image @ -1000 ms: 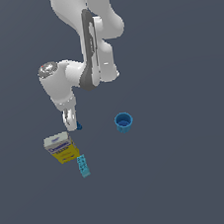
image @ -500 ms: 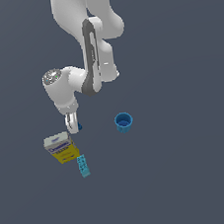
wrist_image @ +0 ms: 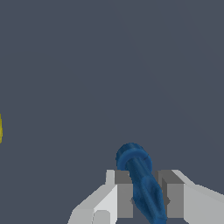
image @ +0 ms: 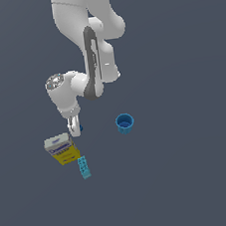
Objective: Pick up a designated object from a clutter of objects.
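So the arm is bent down low over the dark grey counter (image: 193,175), and the gripper (image: 76,128) sits just above and beside the yellow-and-white box (image: 62,149). In the wrist view the jaws are closed in tight on the tiny dark blue piece (wrist_image: 142,183), one grey pad (wrist_image: 124,192) pressed against each side of it, with no gap showing. The piece sticks out past the fingertips with a rounded ringed end (it looks more like a little stubby peg from this angle than a cone). In the exterior view you can only catch a speck of blue (image: 81,128) right at the fingers, so whether it's lifted off the surface or touching it, I can't tell.

The rest of the clutter: the box lies tilted, blue label up, and the cyan studded block (image: 84,167) is just below its lower corner, close but I can't say if they touch. The round blue cup (image: 125,123) stands upright, well apart, toward the exterior view's right of the gripper. A sliver of yellow (wrist_image: 1,129) peeks in at the edge of the wrist view.
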Motion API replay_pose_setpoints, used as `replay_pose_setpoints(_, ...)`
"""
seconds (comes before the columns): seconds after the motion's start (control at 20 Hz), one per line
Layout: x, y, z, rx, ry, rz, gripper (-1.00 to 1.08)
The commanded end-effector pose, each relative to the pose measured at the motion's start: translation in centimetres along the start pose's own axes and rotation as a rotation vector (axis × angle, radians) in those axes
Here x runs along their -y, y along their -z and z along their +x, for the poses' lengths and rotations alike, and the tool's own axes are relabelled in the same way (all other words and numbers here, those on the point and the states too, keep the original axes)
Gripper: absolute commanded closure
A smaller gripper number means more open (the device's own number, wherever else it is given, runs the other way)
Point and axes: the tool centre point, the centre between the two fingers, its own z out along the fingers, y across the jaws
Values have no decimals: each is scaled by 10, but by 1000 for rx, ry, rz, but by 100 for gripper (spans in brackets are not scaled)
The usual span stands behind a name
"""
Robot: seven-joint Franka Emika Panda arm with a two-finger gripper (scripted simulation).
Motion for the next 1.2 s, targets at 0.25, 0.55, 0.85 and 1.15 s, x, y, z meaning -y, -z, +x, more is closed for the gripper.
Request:
replay_pose_setpoints(0.25,0,0,0,0,0,1,108)
replay_pose_setpoints(0.55,1,3,-3,0,0,1,108)
replay_pose_setpoints(0.85,3,17,-21,0,0,1,108)
replay_pose_setpoints(1.15,6,41,-51,1,-1,1,108)
